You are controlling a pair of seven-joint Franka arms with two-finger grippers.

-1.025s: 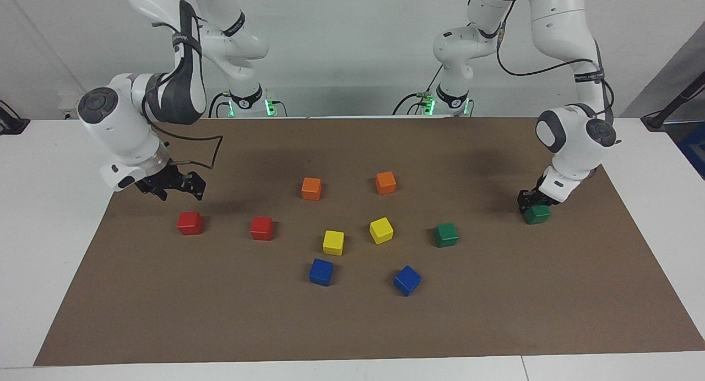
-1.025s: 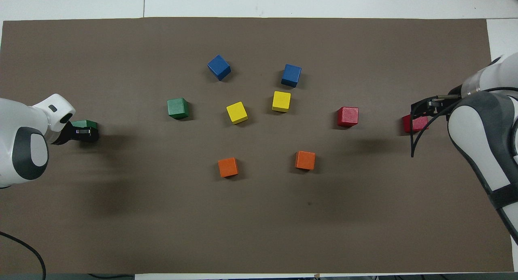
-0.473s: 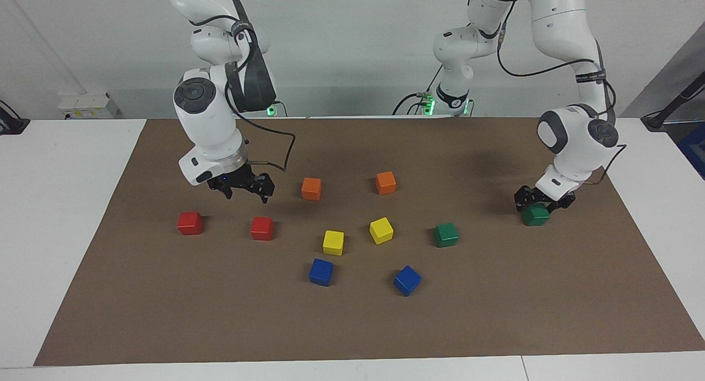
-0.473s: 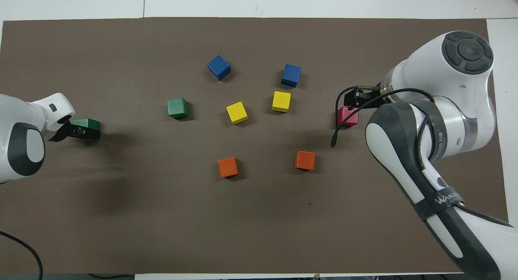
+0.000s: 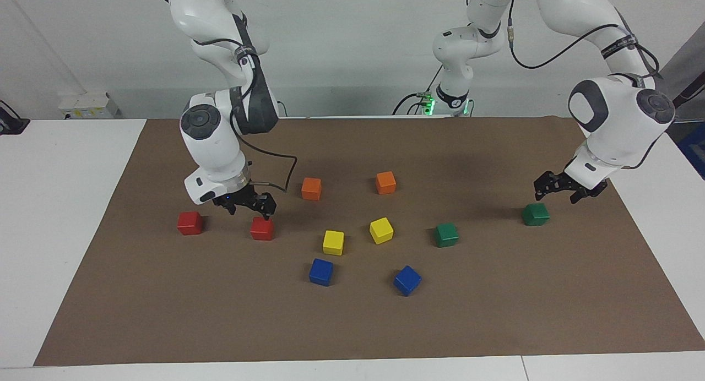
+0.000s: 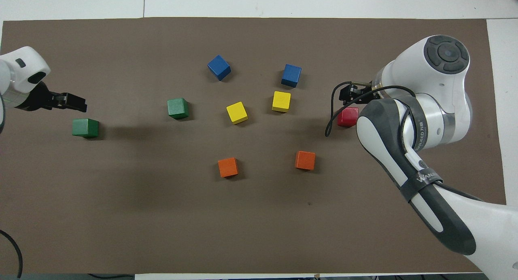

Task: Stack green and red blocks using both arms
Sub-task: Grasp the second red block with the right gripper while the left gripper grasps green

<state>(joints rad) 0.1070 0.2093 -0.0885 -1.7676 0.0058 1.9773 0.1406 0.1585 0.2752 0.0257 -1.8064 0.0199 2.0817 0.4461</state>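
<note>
In the overhead view, 1 red block (image 5: 190, 223) is hidden beneath the right arm (image 6: 408, 122); another red block (image 6: 347, 117) is partly covered.

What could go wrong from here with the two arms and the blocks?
1. The open right gripper hangs just over a red block, off toward the other red block; coming down, a finger might knock it.
2. The open left gripper is above a green block near the mat's edge; a bump could push it off.
</note>
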